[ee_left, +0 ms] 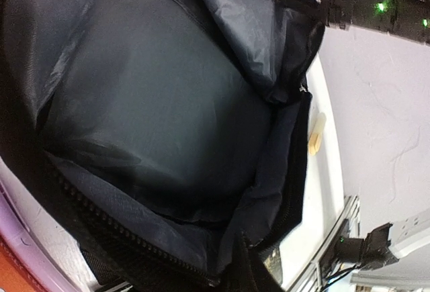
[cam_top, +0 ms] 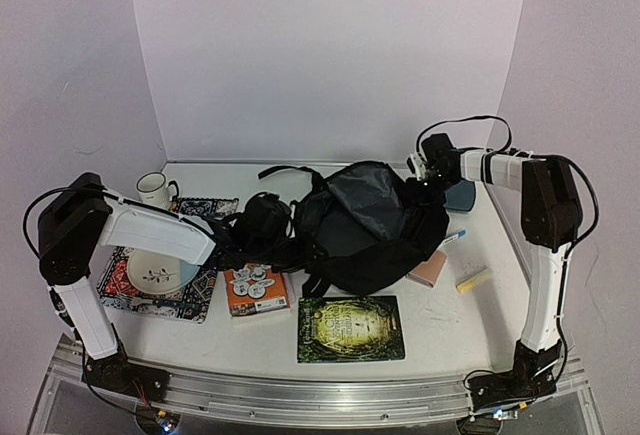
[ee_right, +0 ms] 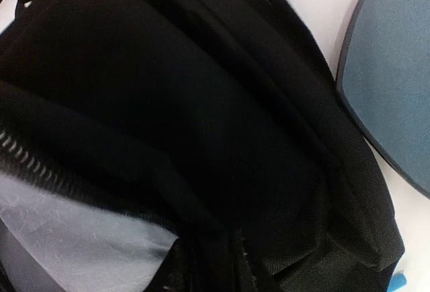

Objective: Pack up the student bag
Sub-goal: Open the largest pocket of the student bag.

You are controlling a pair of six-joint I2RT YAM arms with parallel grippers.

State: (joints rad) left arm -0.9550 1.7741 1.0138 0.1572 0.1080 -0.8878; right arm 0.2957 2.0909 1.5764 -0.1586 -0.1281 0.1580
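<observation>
The student bag, a large black backpack, lies open in the middle of the table with its grey lining showing. My left gripper is at the bag's left rim. The left wrist view looks into the grey-lined cavity, with a fold of rim fabric bunched at the bottom centre. My right gripper is at the bag's far right edge. Its view is filled by black fabric and a strip of lining. Dark fingertips show at the bottom centre of both wrist views, closed on the bag's fabric.
A mug and a plate on a patterned cloth sit at the left. In front lie an orange book and a green book. At the right are a pink pad, a yellow piece, a blue pen and a blue-grey tray.
</observation>
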